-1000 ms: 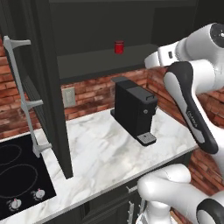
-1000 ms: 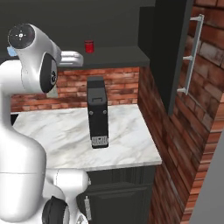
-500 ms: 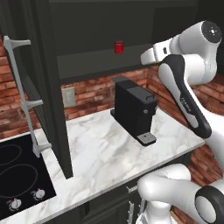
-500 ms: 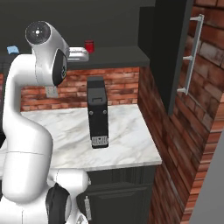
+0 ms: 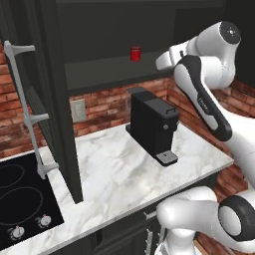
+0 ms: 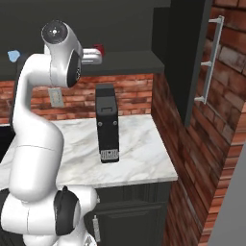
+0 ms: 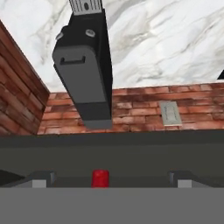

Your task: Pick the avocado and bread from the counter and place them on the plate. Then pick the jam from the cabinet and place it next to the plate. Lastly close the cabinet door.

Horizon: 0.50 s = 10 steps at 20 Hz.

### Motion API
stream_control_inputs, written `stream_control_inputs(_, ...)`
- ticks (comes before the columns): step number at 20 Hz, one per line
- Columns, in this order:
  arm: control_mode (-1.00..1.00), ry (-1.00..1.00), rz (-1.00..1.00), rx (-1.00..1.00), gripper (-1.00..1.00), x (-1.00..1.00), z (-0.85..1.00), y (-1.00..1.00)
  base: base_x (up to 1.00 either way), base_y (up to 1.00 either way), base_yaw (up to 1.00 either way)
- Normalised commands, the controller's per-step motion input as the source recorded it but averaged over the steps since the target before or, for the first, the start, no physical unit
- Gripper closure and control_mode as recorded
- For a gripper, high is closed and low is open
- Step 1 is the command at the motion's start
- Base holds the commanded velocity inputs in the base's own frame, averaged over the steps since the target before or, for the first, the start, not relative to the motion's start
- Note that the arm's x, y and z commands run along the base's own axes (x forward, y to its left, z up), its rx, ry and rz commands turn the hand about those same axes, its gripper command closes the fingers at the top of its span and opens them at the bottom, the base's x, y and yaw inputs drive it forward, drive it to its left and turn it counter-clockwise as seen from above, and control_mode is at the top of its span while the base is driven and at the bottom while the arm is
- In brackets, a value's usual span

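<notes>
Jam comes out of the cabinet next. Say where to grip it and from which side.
Grip the jam across its round sides at mid-height, coming in level from the open cabinet front. It stands upright on the shelf, and the gripper with open jaws is still short of it.

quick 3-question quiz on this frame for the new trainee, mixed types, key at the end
1. True or false: the jam has already been set down on the counter.
2. Multiple choice: in the hand view, the jam sits (a) between the two finger tips, (b) left of both, (c) on top of the coffee machine.
3. Fill in: the gripper jaws are ____.

Key
1. False. It stands on the cabinet shelf.
2. a
3. open, with nothing held
</notes>
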Motion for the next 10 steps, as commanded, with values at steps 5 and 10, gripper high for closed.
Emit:
stream_control_inputs(5, -1.0, 0.03, 0.02, 0.0, -1.0, 0.42, 0.0, 0.02, 0.0, 0.0, 0.0)
stream_control_inputs(10, -1.0, 0.05, 0.01, 0.0, -1.0, 0.43, 0.0, 0.08, 0.0, 0.0, 0.0)
